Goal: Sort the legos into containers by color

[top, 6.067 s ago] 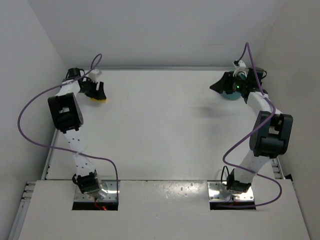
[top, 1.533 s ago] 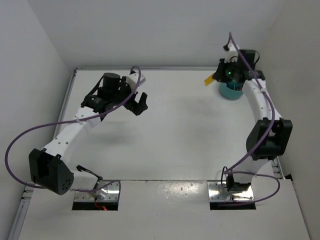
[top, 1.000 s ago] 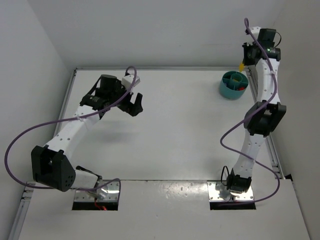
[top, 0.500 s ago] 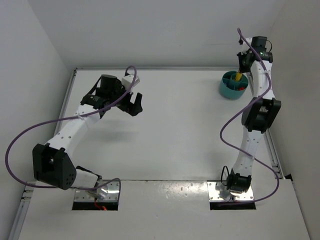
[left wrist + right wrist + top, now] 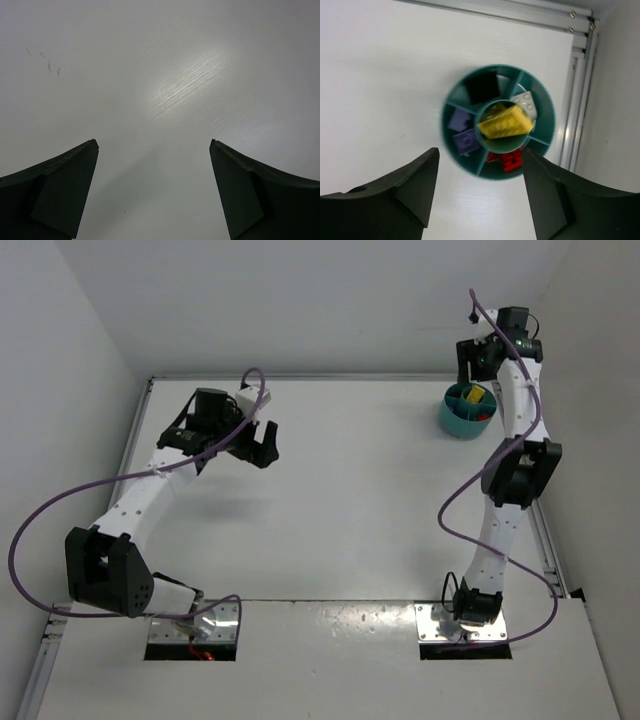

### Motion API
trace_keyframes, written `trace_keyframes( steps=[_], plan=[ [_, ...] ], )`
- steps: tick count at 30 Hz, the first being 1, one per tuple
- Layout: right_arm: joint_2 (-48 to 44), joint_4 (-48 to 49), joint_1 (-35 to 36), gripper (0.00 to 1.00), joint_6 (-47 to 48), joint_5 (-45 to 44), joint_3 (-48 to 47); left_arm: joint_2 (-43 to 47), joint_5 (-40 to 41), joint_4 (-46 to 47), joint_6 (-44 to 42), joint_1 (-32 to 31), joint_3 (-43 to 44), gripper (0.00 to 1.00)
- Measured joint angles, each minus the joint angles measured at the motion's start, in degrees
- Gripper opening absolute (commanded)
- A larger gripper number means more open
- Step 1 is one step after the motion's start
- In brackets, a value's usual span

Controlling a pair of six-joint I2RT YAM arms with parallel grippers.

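Note:
The round teal tub [image 5: 447, 416] stands at the far right of the table; it also shows in the right wrist view [image 5: 545, 117]. In it lie a yellow brick [image 5: 506, 123] across the middle cup, a black brick [image 5: 481, 86], a white brick [image 5: 525, 102], a red brick [image 5: 508, 159] and two purple bricks [image 5: 465, 140]. My right gripper [image 5: 477, 362] is open and empty, high above the tub [image 5: 480, 172]. My left gripper [image 5: 261, 442] is open and empty over bare table at the left [image 5: 154, 150].
A metal rail [image 5: 580, 90] runs along the table's right edge, close beside the tub. White walls close in the back and both sides. The left wrist view shows only bare white table [image 5: 170, 75].
The right gripper carried the yellow brick from the left of the tub to over it, let it go into the middle cup and rose. The left arm swung from the far-left corner toward the middle and shifted slightly.

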State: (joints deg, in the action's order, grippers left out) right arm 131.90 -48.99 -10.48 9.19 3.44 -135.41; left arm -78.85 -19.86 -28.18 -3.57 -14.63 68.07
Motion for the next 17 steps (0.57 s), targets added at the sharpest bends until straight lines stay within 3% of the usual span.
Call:
trace_keyframes(
  steps=[7, 12, 17],
  plan=[
    [-22.47, -1.07, 2.75, 0.70, -0.98, 7.04, 13.84, -0.02, -1.68, 0.68, 2.38, 6.45, 0.00, 1.00],
    [-43.52, 0.48, -0.13, 0.75, -0.31, 8.00, 38.16, 0.00, -1.44, 0.52, 2.99, 11.65, 0.00, 1.00],
    [-49.90, 0.24, -1.53, 0.78, -0.35, 9.01, 55.49, 1.81, -0.85, 0.37, 2.32, 16.57, -1.36, 1.00]
  ],
)
